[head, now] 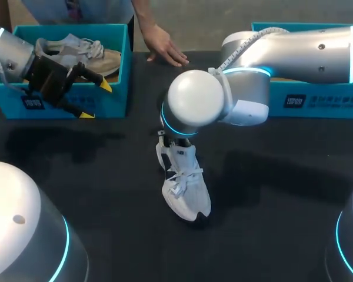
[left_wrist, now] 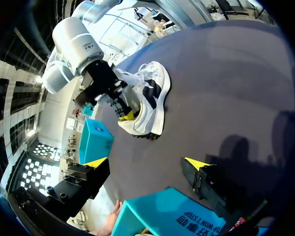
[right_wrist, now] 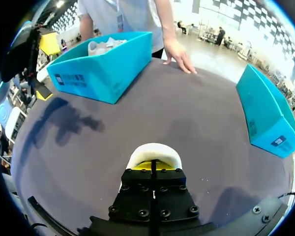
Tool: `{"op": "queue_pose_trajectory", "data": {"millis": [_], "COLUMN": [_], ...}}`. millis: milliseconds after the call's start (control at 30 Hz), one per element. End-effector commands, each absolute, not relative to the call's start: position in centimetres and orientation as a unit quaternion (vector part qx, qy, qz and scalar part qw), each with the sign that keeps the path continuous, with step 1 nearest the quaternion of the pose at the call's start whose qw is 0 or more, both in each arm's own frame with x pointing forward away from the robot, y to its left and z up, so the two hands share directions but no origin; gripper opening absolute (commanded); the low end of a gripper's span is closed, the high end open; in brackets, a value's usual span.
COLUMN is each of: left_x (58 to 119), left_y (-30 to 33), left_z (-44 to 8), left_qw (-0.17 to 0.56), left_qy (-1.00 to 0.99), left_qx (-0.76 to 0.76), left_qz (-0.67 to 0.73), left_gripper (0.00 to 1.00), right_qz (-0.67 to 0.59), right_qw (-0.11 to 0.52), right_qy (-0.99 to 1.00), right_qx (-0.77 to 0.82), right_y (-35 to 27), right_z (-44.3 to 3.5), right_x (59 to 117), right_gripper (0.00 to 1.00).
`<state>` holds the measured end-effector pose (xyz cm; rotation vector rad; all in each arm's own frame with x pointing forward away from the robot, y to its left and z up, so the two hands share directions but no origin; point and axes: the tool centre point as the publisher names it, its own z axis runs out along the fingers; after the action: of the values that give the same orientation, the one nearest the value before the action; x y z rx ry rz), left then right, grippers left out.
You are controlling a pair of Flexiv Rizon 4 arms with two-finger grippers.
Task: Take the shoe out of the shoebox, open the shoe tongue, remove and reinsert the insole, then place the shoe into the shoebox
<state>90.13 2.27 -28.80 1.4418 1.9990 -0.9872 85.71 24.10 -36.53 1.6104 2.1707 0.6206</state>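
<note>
White shoe [head: 185,188] upright on table [head: 282,194] in head view, so tongue is reachable. L wrist: our left gripper [left_wrist: 146,162] wide, empty, parked clear. R wrist: right gripper [right_wrist: 153,166] near-closed at heel, prob. steadying; pinch unclear.

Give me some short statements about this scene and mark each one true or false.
1. The white shoe lies on the table, not in a box. True.
2. The left gripper holds the white shoe. False: it is open and empty, near the left shoebox.
3. A person's hand touches the table. True.
4. The left shoebox is empty. False: a grey shoe lies in it.
</note>
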Motion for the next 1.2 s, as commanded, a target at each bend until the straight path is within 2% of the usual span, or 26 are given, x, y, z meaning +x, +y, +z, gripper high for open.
{"op": "queue_pose_trajectory", "data": {"millis": [33, 467, 833, 1200], "left_x": [90.0, 90.0, 90.0, 90.0], "left_y": [2.3, 2.3, 2.3, 2.3], "left_z": [-28.7, -28.7, -28.7, -28.7], "left_qw": [0.24, 0.24, 0.24, 0.24], "left_qy": [0.732, 0.732, 0.732, 0.732], "left_qx": [0.527, 0.527, 0.527, 0.527], "left_qz": [-0.359, -0.359, -0.359, -0.359], "left_gripper": [1.0, 1.0, 1.0, 1.0], "right_qz": [0.204, 0.179, 0.2, 0.212], "right_qw": [0.174, 0.143, 0.212, 0.21], "right_qy": [0.774, 0.777, 0.765, 0.765], "right_qx": [0.574, 0.586, 0.575, 0.571], "right_y": [24.7, 24.5, 24.9, 24.9], "right_z": [-38.4, -41.3, -36.5, -36.2], "right_x": [86.7, 86.1, 83.5, 84.1], "right_gripper": [0.0, 0.0, 0.0, 0.0]}}
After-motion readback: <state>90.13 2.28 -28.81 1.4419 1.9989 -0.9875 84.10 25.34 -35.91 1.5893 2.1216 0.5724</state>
